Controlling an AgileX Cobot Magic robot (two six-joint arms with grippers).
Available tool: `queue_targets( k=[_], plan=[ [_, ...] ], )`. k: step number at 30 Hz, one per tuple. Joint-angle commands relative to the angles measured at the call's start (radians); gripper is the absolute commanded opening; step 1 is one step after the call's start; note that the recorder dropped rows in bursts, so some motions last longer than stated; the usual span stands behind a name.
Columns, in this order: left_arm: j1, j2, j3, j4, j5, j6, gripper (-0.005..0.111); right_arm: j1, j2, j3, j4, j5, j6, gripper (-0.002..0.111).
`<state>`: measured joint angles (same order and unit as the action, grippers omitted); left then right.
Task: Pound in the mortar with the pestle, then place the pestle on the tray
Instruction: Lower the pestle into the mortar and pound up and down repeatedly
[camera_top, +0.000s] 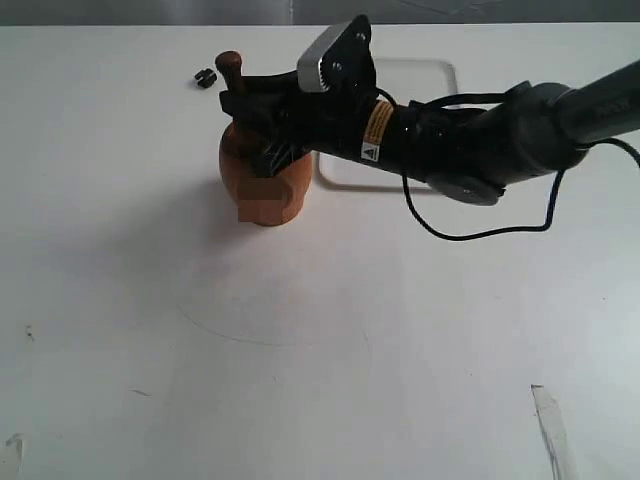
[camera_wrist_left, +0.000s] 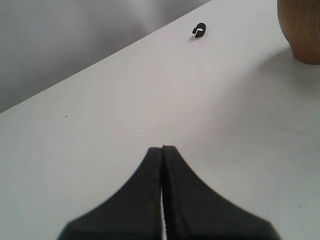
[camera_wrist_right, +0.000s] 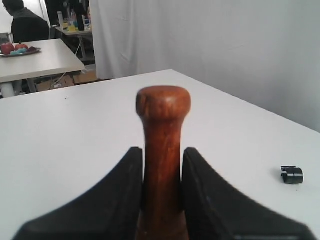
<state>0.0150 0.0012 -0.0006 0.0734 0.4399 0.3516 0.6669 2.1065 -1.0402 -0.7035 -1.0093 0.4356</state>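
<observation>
The orange-brown wooden mortar (camera_top: 265, 185) stands on the white table at the upper left of centre; its lower side also shows in the left wrist view (camera_wrist_left: 302, 30). The dark brown pestle (camera_top: 231, 70) stands upright in it, knob on top (camera_wrist_right: 163, 102). My right gripper (camera_top: 240, 100) reaches in from the right and is shut on the pestle's shaft (camera_wrist_right: 162, 155). The white tray (camera_top: 420, 80) lies behind the right arm, mostly hidden by it. My left gripper (camera_wrist_left: 162, 152) is shut on nothing above bare table; it is out of the exterior view.
A small black clip (camera_top: 205, 77) lies on the table just left of the mortar, also seen in both wrist views (camera_wrist_left: 199, 30) (camera_wrist_right: 291, 175). A black cable (camera_top: 470, 232) loops under the right arm. Another table (camera_wrist_right: 30, 57) stands far off.
</observation>
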Motion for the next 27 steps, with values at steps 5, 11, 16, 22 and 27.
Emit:
queue_targets(
  k=[5,11,16,22,27],
  plan=[
    [-0.008,-0.001,0.001,-0.007,-0.003,-0.008,0.000,0.001,-0.232,0.014,-0.023,0.088,-0.041,0.000],
    [-0.008,-0.001,0.001,-0.007,-0.003,-0.008,0.000,0.001,-0.316,0.014,-0.032,0.132,-0.040,0.000],
    [-0.008,-0.001,0.001,-0.007,-0.003,-0.008,0.000,0.001,-0.128,0.014,-0.033,0.157,-0.044,0.000],
    [-0.008,-0.001,0.001,-0.007,-0.003,-0.008,0.000,0.001,-0.009,0.014,-0.035,0.071,-0.049,0.000],
    [-0.008,-0.001,0.001,-0.007,-0.003,-0.008,0.000,0.001,-0.124,0.014,-0.027,0.053,-0.055,0.000]
  ],
)
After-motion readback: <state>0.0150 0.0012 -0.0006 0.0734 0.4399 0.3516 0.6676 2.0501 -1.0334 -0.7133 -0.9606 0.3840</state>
